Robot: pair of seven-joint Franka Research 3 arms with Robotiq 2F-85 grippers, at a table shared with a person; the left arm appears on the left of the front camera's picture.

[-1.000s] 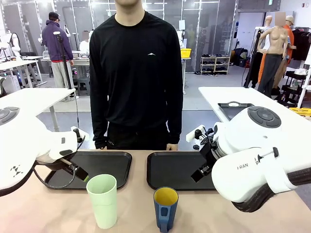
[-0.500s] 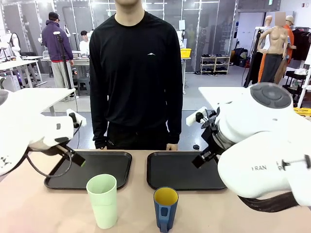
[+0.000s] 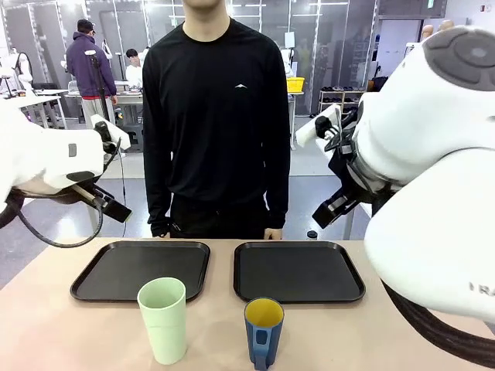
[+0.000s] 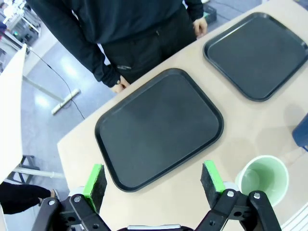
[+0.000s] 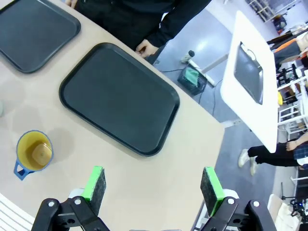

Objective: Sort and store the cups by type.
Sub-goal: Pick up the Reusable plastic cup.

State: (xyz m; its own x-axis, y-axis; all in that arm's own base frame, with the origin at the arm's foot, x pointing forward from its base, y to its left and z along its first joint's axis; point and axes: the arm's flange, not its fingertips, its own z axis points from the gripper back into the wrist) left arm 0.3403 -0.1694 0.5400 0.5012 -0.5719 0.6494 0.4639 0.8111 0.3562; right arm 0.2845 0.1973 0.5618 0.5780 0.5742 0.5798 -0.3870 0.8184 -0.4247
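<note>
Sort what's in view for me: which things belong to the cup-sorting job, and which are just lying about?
Part of the job:
- pale green tumbler
- dark blue mug, yellow inside
- left black tray and right black tray, both bare, likely where the cups go

Just lying about:
- white side table, off to the side
- dark basket with a green cloth in it, near the table

Front level; wrists overhead, sharing trays (image 3: pixel 139 267)

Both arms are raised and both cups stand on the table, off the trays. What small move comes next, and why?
Probably lower the left end effector toward the green tumbler. Its jaws stand open with nothing in them, and the tumbler stands upright on that arm's side, close to the left tray.
</note>
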